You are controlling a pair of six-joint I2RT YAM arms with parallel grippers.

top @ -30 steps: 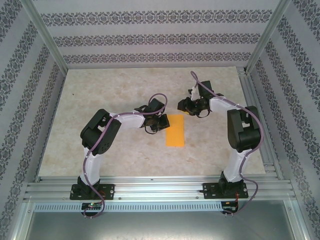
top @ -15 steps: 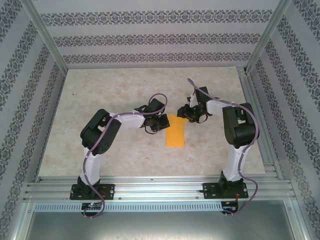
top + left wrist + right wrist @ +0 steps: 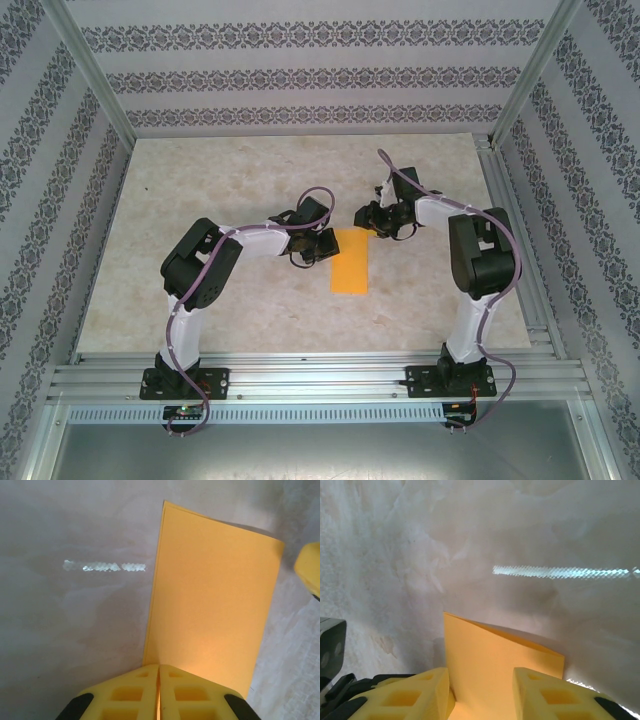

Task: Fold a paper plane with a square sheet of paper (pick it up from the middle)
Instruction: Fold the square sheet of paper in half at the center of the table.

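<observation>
Square sheet of paper (image 3: 351, 265) lies flat on the pale marbled tabletop (image 3: 200, 190) between the two arms. We see it doubled over into a narrow rectangle, its long sides running away from the arm bases. Its near short edge is free, with nothing touching it.

Further along, at the far part of its left long side, the left gripper (image 3: 159, 668) comes in from the left. From the left wrist camera we see its yellow jaws pressed together with no gap, their tips sitting at the paper's edge. We cannot tell whether a layer is pinched between them or only lies under them. Along one long side in that view two thin layers show, one just on top of the other.

At the far short edge the right gripper (image 3: 481, 674) reaches in from the right. Its jaws stand partly apart, one on each side of a strip of paper that we see through the gap, and we see nothing clamped between them. In the right wrist view the paper's far edge seems slightly raised, with a shadow beside it.

Beyond both grippers we see bare tabletop, then the patterned back wall (image 3: 300, 80).
</observation>
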